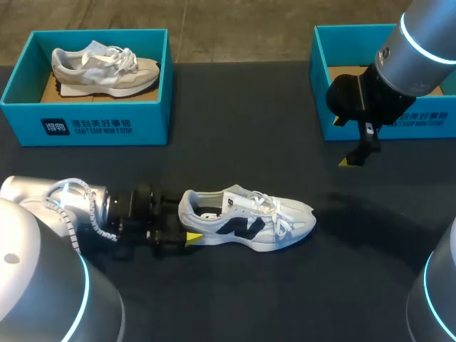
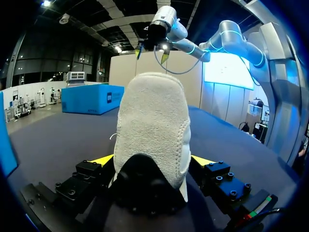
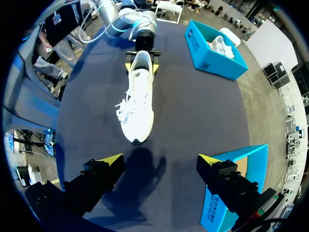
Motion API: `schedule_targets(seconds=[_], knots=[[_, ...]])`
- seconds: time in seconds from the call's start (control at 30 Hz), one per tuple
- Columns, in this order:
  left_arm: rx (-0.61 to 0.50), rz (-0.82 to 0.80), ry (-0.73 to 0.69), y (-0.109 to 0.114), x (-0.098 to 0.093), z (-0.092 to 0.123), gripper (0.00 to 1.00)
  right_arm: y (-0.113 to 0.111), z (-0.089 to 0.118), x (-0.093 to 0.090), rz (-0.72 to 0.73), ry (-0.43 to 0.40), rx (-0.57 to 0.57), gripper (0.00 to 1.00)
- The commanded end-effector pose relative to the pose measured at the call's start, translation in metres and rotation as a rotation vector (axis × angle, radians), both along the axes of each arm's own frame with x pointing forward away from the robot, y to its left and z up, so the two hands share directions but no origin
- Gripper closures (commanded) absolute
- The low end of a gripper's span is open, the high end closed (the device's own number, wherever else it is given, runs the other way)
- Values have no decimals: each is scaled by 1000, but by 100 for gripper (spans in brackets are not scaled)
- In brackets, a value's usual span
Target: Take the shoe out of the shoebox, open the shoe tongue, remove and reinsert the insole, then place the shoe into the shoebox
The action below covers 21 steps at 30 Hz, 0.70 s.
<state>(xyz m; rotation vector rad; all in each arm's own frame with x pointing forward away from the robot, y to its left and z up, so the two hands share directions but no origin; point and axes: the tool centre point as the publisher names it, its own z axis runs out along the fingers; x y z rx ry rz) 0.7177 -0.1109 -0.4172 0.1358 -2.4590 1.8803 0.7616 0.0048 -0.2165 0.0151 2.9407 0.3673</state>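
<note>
— Dark tabletop [image 1: 235, 299] all round, and the shoe [image 1: 246, 219] stands on its sole in the middle of it, out of the box, toe pointing away from the left arm. What worries you?

— The hold. The left fingers [image 2: 102, 160] clamp only the heel, one from each side. That padded collar looks soft, so the shoe may swivel or slip free once something tugs at the tongue.

— And the right fingers [image 3: 111, 160]?

— Spread wide, gripping nothing, hanging above the tabletop just in front of the shoebox [image 1: 420, 122] on that side, which looks empty where it shows. They have to come down among the laces, which lie loose across the tongue. A tip could catch a loop and drag the whole shoe instead of lifting the tongue.

— Anything else?

— The other shoebox [image 1: 92, 121], far left, already holds a grey shoe [image 1: 100, 68]. Returning ours there would be a mistake.
</note>
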Motion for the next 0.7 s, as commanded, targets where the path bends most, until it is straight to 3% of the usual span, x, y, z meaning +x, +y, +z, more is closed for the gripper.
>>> schedule_targets(seconds=[0.03,0.17,0.2,0.3,0.33,0.37,0.4,0.7], knots=[[9,4,-3,-8,0,-5,0,1,-1,0,-2,-1,-2,0],[33,5,-15,-11,0,-9,0,1,-1,0,-2,-1,-2,0],[34,7,-14,-11,0,-10,9,1,-1,0,-2,-1,-2,0],[49,7,-17,-11,1,-12,56,1,-1,0,-2,-1,-2,0],[53,7,-17,-11,1,-13,64,1,-1,0,-2,-1,-2,0],[56,9,-17,-11,2,-13,88,1,-1,0,-2,-1,-2,0],[57,14,-17,-10,2,-13,100,1,-1,0,-2,-1,-2,0],[71,29,-26,-5,9,-12,100,1,-1,0,-2,-1,-2,0]])
